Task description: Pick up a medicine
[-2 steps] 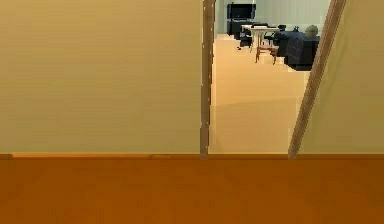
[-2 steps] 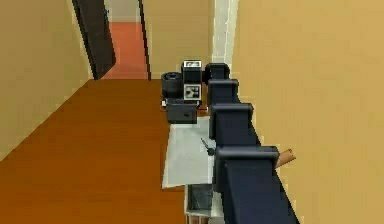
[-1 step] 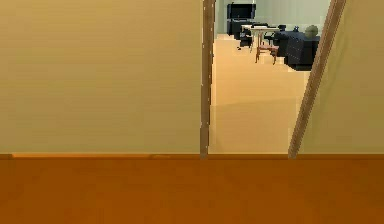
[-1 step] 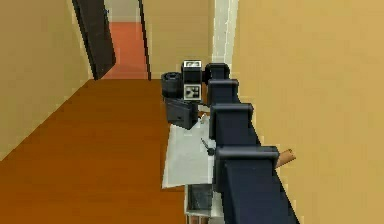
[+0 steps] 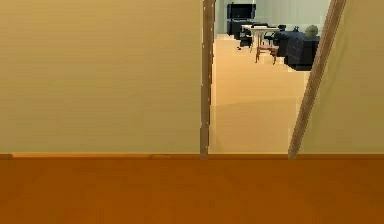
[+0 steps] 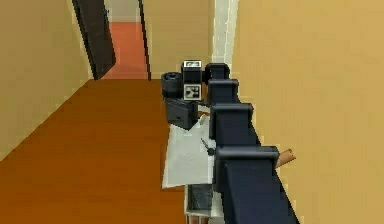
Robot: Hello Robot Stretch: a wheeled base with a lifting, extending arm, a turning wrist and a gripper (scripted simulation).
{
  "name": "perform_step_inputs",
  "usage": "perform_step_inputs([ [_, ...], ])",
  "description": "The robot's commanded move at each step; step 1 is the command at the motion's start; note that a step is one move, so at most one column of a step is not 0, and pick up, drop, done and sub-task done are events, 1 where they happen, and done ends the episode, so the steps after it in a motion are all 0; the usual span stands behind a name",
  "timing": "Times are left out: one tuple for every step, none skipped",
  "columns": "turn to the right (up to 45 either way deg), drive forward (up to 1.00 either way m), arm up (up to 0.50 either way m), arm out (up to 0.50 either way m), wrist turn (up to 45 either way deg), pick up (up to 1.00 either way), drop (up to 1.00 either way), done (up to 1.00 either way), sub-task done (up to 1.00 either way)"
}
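Note:
In the arm side view my arm (image 6: 238,135) rises as a row of dark blocks along a yellow wall (image 6: 320,90). Two white marked squares (image 6: 191,80) stand at its far end. Left of them is the gripper (image 6: 174,98), a dark body above the brown floor (image 6: 90,140). I cannot make out its far end, so I cannot tell whether it holds anything. A pale grey part (image 6: 188,155) lies beside the arm lower down.
Ahead, a yellow wall (image 5: 100,75) stands close, with a wood-framed doorway (image 5: 208,80) at its right. Beyond lies a pale-floored room (image 5: 250,100) with a chair (image 5: 266,45), a dark seat (image 5: 298,48) and a black screen (image 5: 241,12). To the side, a dark door (image 6: 95,35) opens onto an orange floor (image 6: 128,50).

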Motion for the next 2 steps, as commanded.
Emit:
perform_step_inputs([
  [0.0,0.00,0.00,0.00,0.0,1.00,0.00,0.00,0.00],
  [0.0,0.00,-0.16,0.00,0.0,0.00,0.00,0.00,0.00],
])
